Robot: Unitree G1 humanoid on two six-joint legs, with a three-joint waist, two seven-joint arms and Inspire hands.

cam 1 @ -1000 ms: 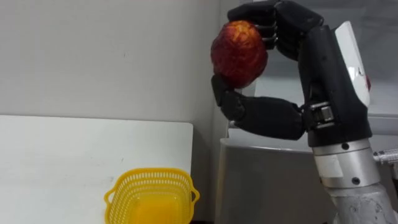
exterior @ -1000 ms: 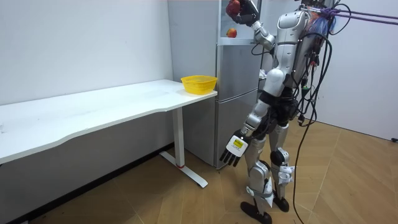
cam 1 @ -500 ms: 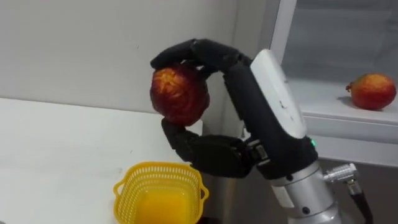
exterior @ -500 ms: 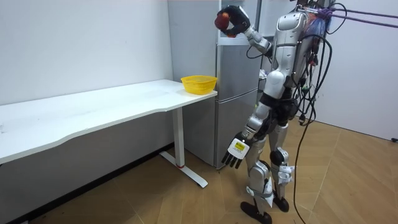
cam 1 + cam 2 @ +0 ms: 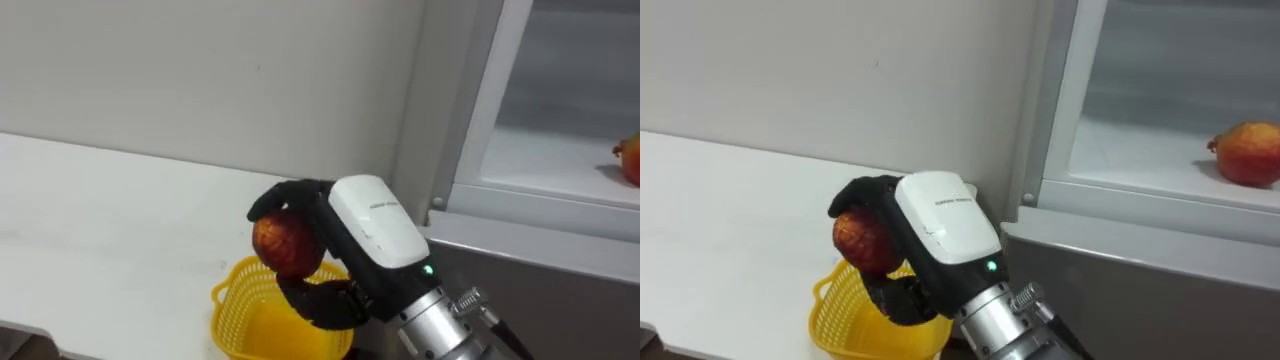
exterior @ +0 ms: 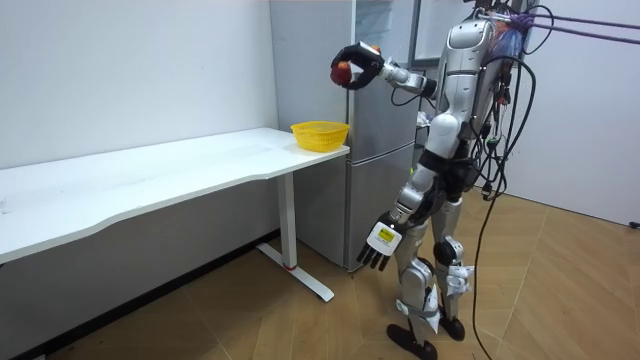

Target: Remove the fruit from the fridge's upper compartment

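I find the right hand curled tight round the red fruit, which hangs above the yellow basket on the table, not touching it; I judge the coming move runs downward.

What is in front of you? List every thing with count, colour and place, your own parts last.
table: one, white, against the wall.
fridge: one, grey, at the table's end, upper compartment open.
basket: one, yellow, on the table's end by the fridge.
fruit: two, red; held fruit raised close over the basket, shelf fruit on the fridge's upper shelf.
right hand: one, black with a white back, curled round the held fruit.
left hand: one, dark, hanging by the robot's side, fingers relaxed.
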